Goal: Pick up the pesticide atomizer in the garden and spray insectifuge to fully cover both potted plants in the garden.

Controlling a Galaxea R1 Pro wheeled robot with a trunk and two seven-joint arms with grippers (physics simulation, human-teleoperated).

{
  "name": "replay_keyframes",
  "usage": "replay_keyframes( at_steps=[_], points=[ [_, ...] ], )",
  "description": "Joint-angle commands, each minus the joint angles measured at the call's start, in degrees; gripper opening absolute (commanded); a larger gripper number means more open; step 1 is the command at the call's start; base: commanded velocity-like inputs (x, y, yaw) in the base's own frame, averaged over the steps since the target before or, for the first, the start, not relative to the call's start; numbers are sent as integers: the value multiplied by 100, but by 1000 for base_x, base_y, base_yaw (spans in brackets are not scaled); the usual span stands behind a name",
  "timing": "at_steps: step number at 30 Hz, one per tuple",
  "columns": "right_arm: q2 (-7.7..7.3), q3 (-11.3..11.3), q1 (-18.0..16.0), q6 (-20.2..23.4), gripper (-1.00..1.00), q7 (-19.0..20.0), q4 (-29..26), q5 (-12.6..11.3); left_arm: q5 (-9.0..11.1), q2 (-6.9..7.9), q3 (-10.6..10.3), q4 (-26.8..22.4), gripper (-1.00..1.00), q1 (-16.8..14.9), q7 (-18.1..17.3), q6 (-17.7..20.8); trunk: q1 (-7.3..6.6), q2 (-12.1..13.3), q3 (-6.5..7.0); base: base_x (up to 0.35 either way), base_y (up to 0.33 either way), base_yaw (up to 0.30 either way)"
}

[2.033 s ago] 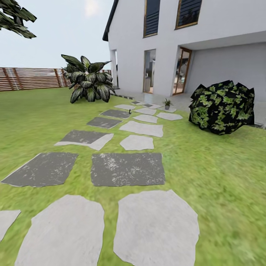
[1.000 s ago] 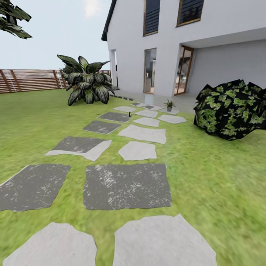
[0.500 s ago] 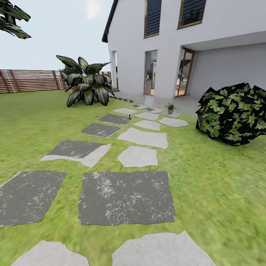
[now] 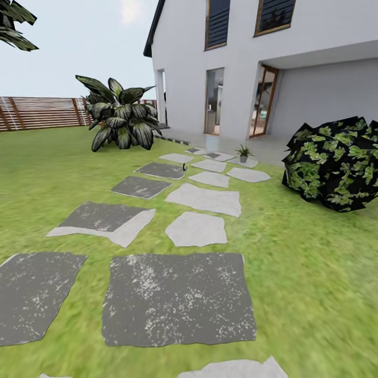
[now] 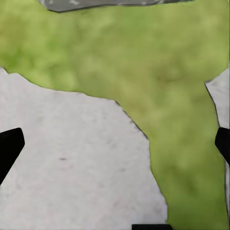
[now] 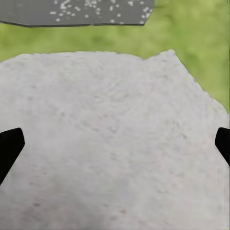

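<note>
Far ahead in the head view, a tiny dark upright shape that looks like the pesticide atomizer (image 4: 184,167) stands at the edge of a stepping stone. A small potted plant (image 4: 243,154) with pointed green leaves sits further back on the pale paving by the house. No whitish specks can be made out on it at this distance. In the left wrist view, my left gripper (image 5: 115,146) is open over a pale stone and grass, its dark fingertips (image 5: 9,146) at the frame's edges. My right gripper (image 6: 115,143) is open above a pale stone, with nothing between its fingers.
A path of dark and pale stepping stones (image 4: 178,296) runs across the lawn toward a white house (image 4: 262,63). A dark leafy bush (image 4: 336,163) stands at the right, a big striped-leaf plant (image 4: 118,121) at the left, and a brown slatted fence (image 4: 37,113) behind.
The camera has advanced along the path: the stones have slid down the view and grown. The bush has drifted right and the house and potted plant look closer.
</note>
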Motion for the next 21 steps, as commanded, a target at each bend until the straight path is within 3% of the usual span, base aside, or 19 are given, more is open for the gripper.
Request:
replay_keyframes(
  at_steps=[1, 21],
  points=[
    [-1, 1, -3, -17, 100, -2, 4, 2, -28, 1, 3, 4, 100, -3, 2, -19, 2, -2, -5, 338, 0, 0],
    [-1, 7, -3, -15, 100, 7, 12, 11, -27, 1, 3, 4, 100, -3, 2, -19, 2, -2, -5, 338, 0, 0]
  ],
)
